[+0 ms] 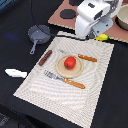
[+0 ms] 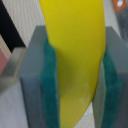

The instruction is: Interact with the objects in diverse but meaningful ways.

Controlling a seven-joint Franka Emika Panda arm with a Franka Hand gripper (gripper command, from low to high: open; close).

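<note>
My gripper (image 1: 99,35) is raised over the far right corner of the beige mat, its jaws around the yellow banana (image 1: 103,37). In the wrist view the banana (image 2: 75,35) fills the space between the green pads (image 2: 50,85) of my gripper (image 2: 77,80), and both pads press against it. The red tomato (image 1: 70,62) sits on a round wooden plate (image 1: 61,69) at the mat's middle. The brown sausage stick (image 1: 45,58) lies at the mat's left edge. The grey long-handled pan (image 1: 39,34) and the white fish-like piece (image 1: 16,73) lie on the dark table.
An orange-handled knife (image 1: 74,83) and another orange-handled utensil (image 1: 87,58) lie beside the plate on the mat (image 1: 50,92). A brown board with black burners (image 1: 65,15) and a bowl (image 1: 123,19) stand behind the mat.
</note>
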